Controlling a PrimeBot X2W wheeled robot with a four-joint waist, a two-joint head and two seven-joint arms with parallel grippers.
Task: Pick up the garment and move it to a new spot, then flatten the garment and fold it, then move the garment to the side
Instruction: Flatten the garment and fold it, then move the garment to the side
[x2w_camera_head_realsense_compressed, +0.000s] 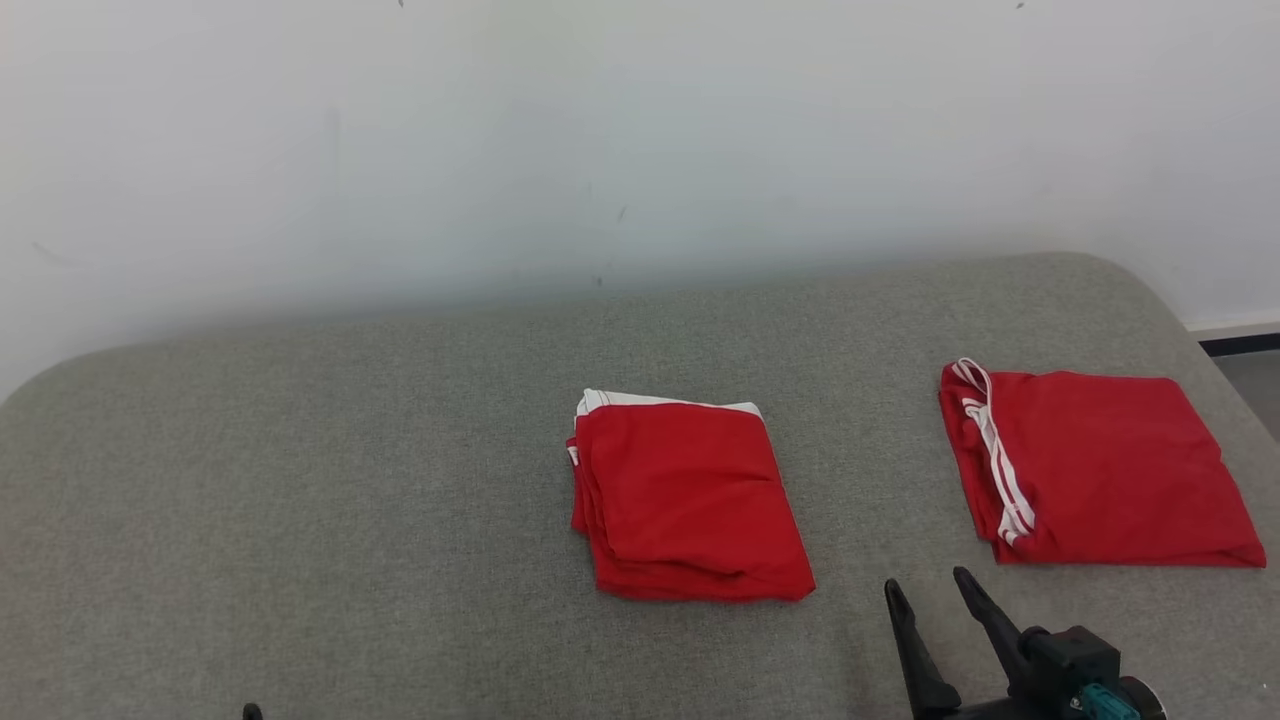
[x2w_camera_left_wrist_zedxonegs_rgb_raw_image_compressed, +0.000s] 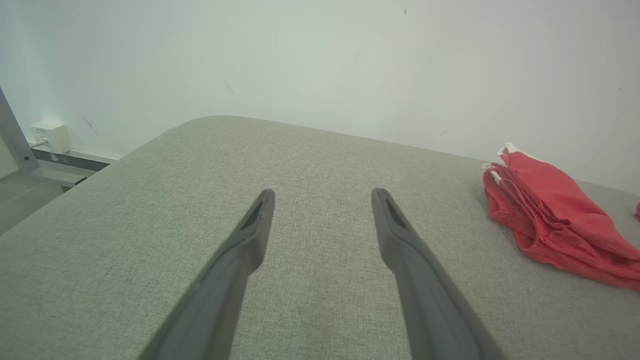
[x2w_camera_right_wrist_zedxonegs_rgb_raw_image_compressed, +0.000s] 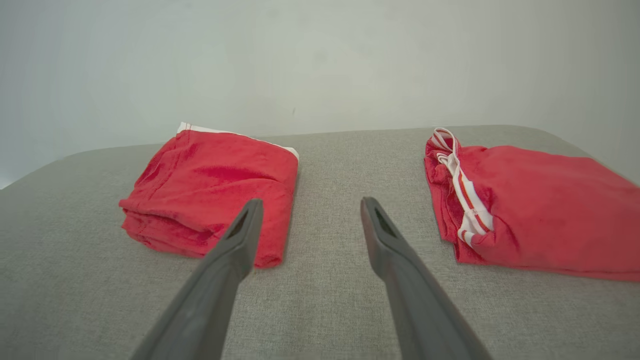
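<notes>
Head view: folded garment (x2w_camera_head_realsense_compressed: 690, 500), likely soft, floppy, is being shown on the bench (x2w_camera_head_realsense_compressed: 300, 500), best gripped across its stacked edge; left hand (x2w_camera_left_wrist_zedxonegs_rgb_raw_image_compressed: 322, 192), right hand (x2w_camera_head_realsense_compressed: 926, 580) are being held wide.

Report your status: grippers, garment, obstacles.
Left gripper open, empty. Right gripper open, empty, short of centre folded red garment. Second folded red garment apart, on robot's right side.

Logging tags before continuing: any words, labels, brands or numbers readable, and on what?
None readable.
The middle folded red cloth garment with white trim and the right folded red white-striped cloth garment show no print.
Any marking on the small white wall box is too small to read.
</notes>
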